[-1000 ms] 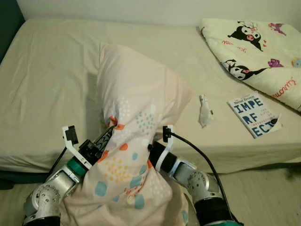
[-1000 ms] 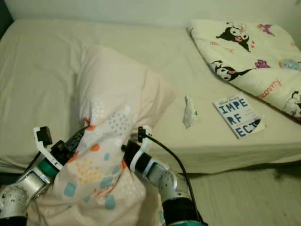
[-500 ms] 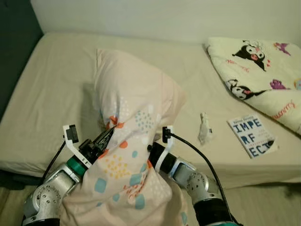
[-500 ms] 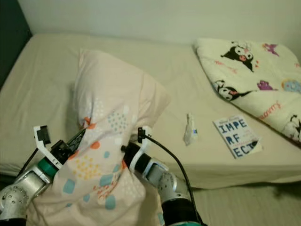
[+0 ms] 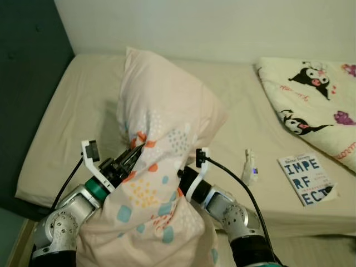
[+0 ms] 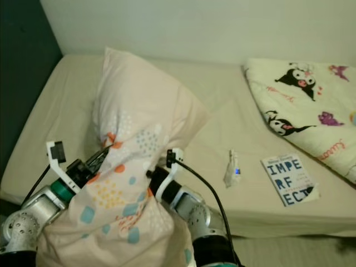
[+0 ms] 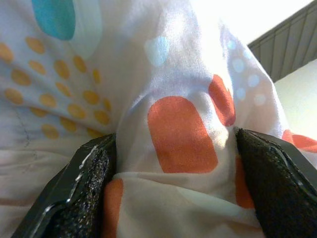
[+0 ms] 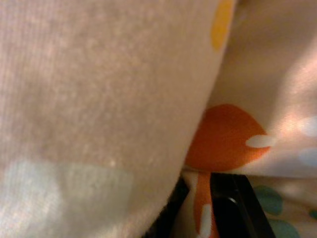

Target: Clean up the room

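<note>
We hold a pale pink pillow (image 5: 161,144) with coloured spots up between us and the bed (image 5: 78,128). Our left gripper (image 7: 173,186) pinches a fold of its fabric, and our right gripper (image 8: 208,210) pinches a thin strip of it. On the mattress to the right lie a book (image 5: 307,179), a small tube (image 5: 250,166) and a cartoon-print blanket (image 5: 317,100).
</note>
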